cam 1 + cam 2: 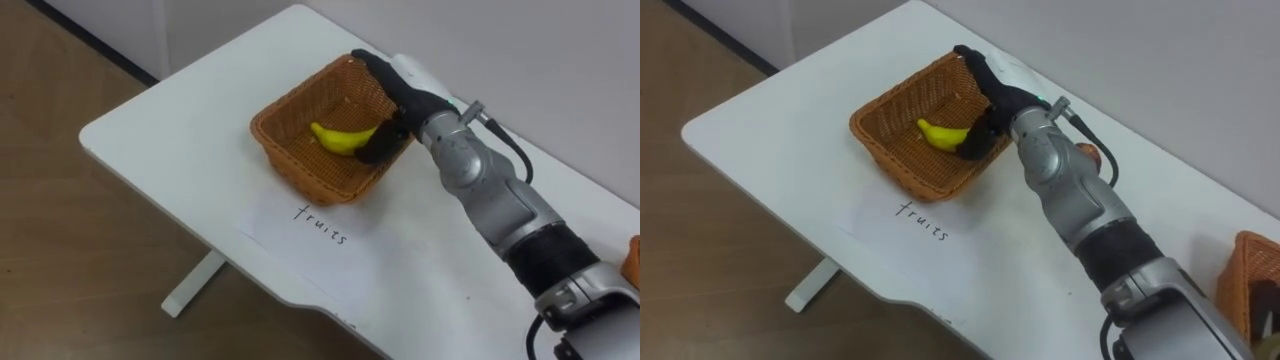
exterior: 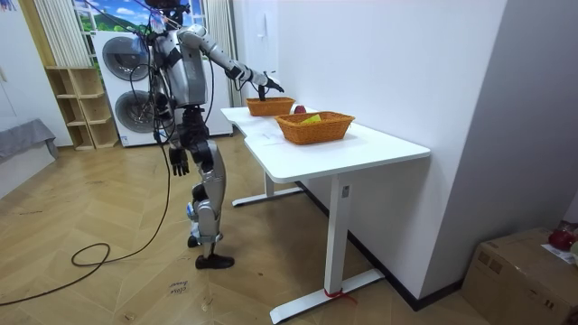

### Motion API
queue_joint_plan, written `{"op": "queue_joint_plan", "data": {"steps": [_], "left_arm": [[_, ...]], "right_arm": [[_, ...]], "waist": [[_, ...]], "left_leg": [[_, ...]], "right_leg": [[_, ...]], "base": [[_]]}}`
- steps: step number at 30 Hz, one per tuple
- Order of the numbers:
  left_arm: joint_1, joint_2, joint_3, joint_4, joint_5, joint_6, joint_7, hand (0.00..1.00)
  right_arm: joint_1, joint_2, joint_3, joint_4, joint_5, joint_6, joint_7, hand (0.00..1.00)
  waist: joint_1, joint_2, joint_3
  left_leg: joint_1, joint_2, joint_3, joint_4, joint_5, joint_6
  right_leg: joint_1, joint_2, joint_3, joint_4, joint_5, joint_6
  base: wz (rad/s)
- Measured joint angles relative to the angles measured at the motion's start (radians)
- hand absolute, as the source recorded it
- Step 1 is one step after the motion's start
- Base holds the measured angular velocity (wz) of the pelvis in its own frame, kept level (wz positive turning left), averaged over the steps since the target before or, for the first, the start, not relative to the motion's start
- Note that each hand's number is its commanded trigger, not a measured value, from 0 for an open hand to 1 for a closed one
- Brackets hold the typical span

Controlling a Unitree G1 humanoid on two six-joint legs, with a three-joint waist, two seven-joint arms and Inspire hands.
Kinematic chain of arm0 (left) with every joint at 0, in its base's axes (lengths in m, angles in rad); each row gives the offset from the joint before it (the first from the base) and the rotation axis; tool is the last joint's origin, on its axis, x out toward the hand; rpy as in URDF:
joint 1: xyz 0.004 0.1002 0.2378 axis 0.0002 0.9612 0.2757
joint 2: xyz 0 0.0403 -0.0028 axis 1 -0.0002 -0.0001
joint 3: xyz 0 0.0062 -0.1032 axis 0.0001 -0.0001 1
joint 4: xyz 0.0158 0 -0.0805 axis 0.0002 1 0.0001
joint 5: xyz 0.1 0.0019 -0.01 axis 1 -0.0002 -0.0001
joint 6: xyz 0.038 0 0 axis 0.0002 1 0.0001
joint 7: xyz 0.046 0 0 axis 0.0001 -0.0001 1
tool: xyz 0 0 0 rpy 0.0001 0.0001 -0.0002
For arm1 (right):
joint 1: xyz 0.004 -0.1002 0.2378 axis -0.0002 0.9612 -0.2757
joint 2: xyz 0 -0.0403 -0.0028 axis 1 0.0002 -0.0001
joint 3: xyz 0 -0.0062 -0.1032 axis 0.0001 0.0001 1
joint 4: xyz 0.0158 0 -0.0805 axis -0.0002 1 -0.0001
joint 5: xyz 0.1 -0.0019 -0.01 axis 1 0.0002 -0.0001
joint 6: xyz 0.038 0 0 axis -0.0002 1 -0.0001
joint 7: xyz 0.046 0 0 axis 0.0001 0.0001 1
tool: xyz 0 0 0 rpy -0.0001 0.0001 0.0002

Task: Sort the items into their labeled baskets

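Note:
A yellow banana (image 1: 338,138) lies inside the brown wicker basket (image 1: 290,110) at the far left of the white table (image 1: 180,130). My right hand (image 1: 400,95) reaches over the basket's right rim, fingers straight along the far wall and thumb down by the banana's right end; it is open. A paper sheet (image 1: 320,225) marked "fruits" lies in front of that basket. A second wicker basket (image 1: 1248,268) sits at the table's right with a dark item in it. My left hand (image 2: 179,161) hangs relaxed at my side in the room view.
A small orange-red round thing (image 1: 1091,153) peeks out behind my right forearm on the table. The table's front edge (image 1: 300,290) drops to a wooden floor. Washing machines (image 2: 122,86) and a shelf stand behind me; a cardboard box (image 2: 524,271) sits on the floor.

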Motion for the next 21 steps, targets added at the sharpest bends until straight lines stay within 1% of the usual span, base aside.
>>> {"op": "queue_joint_plan", "data": {"steps": [5,10,14,17,19,21], "left_arm": [[-0.002,0.003,0.000,0.002,-0.001,0.000,0.000,0.00],[-0.002,0.007,-0.018,0.013,-0.002,-0.002,0.000,0.00],[0.007,0.005,-0.017,0.012,-0.002,-0.002,0.000,0.00],[0.007,-0.002,-0.013,0.014,0.000,-0.005,0.000,0.00],[0.008,-0.005,-0.013,0.014,-0.001,-0.016,0.000,0.00],[0.009,-0.007,0.006,0.015,-0.002,-0.029,0.000,0.00]], "right_arm": [[0.000,0.000,0.000,-0.004,0.001,-0.001,0.000,0.00],[0.000,0.000,0.000,-0.010,0.001,-0.001,0.000,0.00],[0.000,-0.003,-0.002,-0.066,0.001,-0.002,0.000,0.00],[0.000,-0.006,-0.013,-0.098,-0.003,-0.020,0.000,0.00],[0.000,-0.012,-0.022,-0.111,-0.006,-0.027,-0.001,0.00],[0.000,-0.014,-0.030,-0.126,-0.006,-0.049,-0.023,0.00]], "waist": [[-0.005,-0.002,-0.0012],[-0.007,-0.002,-0.0019],[-0.027,-0.002,-0.0013],[-0.038,0.000,-0.0002],[-0.046,0.003,0.0009],[-0.055,0.004,0.0008]], "left_leg": [[0.000,0.000,0.000,-0.002,0.000,0.000],[0.002,0.000,0.002,-0.001,0.000,0.000],[-0.001,-0.001,0.001,0.000,0.000,0.000],[-0.002,-0.001,0.003,0.000,0.000,0.000],[-0.002,-0.001,0.005,0.000,0.000,0.000],[0.001,0.001,0.012,-0.001,0.000,0.000]], "right_leg": [[0.000,0.000,0.001,0.000,0.000,0.000],[0.001,-0.001,0.002,0.001,0.000,0.000],[0.000,-0.001,0.002,0.001,0.000,0.000],[0.000,-0.001,0.005,0.001,0.000,0.000],[0.000,-0.001,0.006,0.001,0.000,0.000],[-0.001,-0.001,0.009,0.000,0.000,0.000]], "base": [[0.00],[0.00],[0.00],[0.00],[0.00],[-0.07]]}}
